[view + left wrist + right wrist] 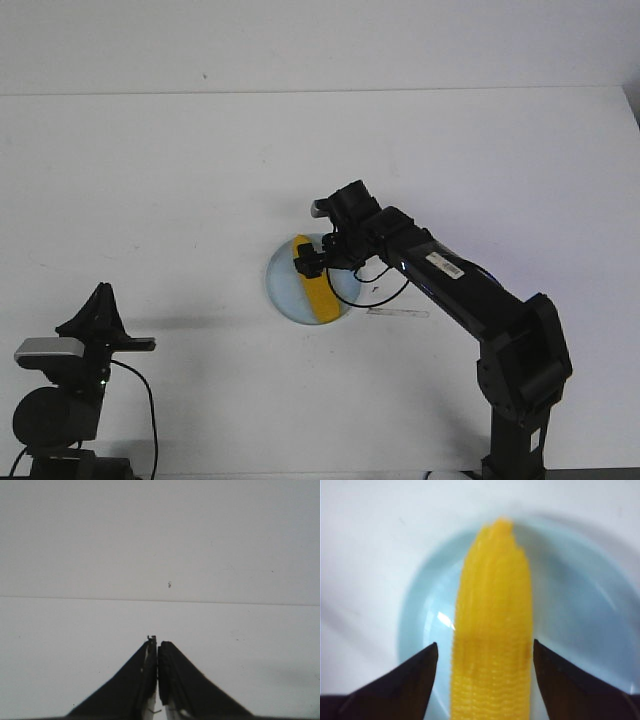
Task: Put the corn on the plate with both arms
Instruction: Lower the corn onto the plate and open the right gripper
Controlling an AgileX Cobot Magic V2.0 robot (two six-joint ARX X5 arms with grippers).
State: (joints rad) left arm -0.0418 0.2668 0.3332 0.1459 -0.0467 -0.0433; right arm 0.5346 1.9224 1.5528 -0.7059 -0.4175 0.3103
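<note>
The yellow corn (314,283) lies on the pale blue plate (282,292) near the table's middle. My right gripper (312,262) hovers over the corn's far half. In the right wrist view the corn (492,630) lies lengthwise on the plate (575,610), and my right gripper (485,652) is open with one finger on each side of the cob and a gap on both sides. My left gripper (100,300) is at the front left, far from the plate. In the left wrist view the left gripper (157,645) is shut and empty over bare white table.
A thin pale strip (398,313) lies on the table just right of the plate. The right arm (470,300) reaches in from the front right. The table's far edge (300,92) runs across the back.
</note>
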